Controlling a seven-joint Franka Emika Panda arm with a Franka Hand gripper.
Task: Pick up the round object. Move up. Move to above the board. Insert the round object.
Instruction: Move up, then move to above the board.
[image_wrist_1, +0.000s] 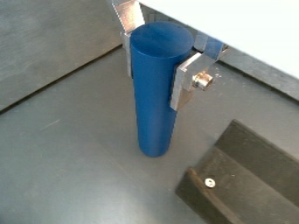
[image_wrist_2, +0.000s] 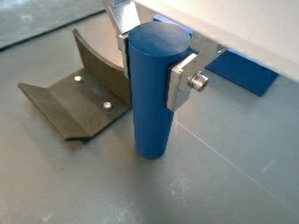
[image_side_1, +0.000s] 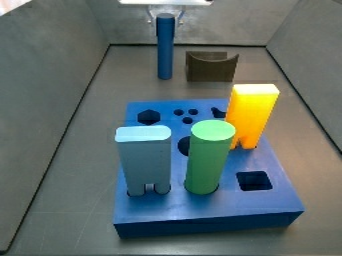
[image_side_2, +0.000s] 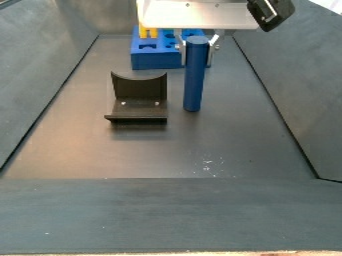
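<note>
We are clamping our end effector (image_wrist_2: 149, 54) on the round object (image_wrist_2: 152, 92), standing upright beside the fixture (image_wrist_2: 73, 101), away from the board (image_side_1: 201, 165).

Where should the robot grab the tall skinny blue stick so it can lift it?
Near its top, coming straight down. The round object stands upright on the floor, so its smooth sides are free there. The pincer already sits at that top end, fingers on opposite sides.

My hand (image_side_2: 199, 38) sits at the round object (image_side_2: 195, 72); fixture (image_side_2: 136, 98) just beside it, table (image_side_2: 201, 150) otherwise open twd me.
</note>
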